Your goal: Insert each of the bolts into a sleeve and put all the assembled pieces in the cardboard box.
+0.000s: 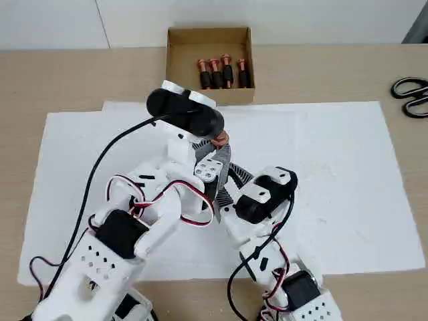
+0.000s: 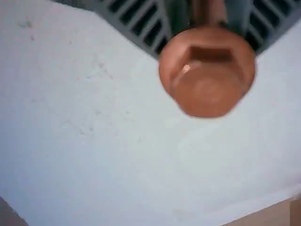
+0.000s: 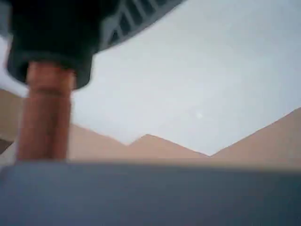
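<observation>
Four pieces (image 1: 221, 72) in cardboard box (image 1: 180, 53), upper centre. Left claw (image 2: 209, 14) clamped on bolt (image 2: 207, 70), right claw (image 1: 222, 162) on sleeve (image 3: 49, 42): likely light, rigid, slick; grip mid-body.

The left arm (image 1: 160, 194) and right arm (image 1: 264, 194) crowd the paper's (image 1: 334, 174) middle. They meet just short of the cardboard box's (image 1: 175, 67) near wall, where the left tool (image 1: 217, 147) clamps a bolt (image 1: 221, 139) and blocks that approach. Inside the box, four assembled pieces (image 1: 221, 73) line the near right; its left strip and far half are bare. Open paper spreads toward the desk's (image 1: 67, 73) side edges. Scissors (image 1: 411, 95) lie at the far right edge.
</observation>
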You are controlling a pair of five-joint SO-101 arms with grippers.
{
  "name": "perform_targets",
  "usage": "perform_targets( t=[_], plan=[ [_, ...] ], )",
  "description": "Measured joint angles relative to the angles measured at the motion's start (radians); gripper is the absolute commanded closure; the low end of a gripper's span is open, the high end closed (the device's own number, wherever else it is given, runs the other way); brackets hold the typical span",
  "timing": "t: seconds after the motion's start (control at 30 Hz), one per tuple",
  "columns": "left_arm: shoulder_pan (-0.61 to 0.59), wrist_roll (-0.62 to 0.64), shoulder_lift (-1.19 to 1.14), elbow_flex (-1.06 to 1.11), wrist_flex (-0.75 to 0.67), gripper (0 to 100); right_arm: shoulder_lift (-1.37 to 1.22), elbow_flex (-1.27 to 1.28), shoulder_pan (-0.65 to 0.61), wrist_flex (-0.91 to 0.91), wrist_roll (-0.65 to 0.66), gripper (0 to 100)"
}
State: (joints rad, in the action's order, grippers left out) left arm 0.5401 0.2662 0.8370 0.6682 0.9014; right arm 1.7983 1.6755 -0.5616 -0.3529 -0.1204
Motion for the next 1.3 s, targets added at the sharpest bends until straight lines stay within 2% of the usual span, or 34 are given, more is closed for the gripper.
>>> perform_targets(
  t=[0.57, 1.13, 1.3],
  plan=[
    [0.003, 0.000, 0.009, 0.114, -0.021, 99, -0.002, 0.000, -0.002, -0.011, -0.002, 99.5],
    [-0.017, 0.000, 0.011, 0.097, -0.017, 99, -0.002, 0.000, -0.002, -0.011, -0.002, 99.5],
    [-0.017, -0.052, 0.009, 0.097, -0.017, 99, -0.002, 0.000, -0.002, -0.011, -0.003, 99.5]
  ],
)
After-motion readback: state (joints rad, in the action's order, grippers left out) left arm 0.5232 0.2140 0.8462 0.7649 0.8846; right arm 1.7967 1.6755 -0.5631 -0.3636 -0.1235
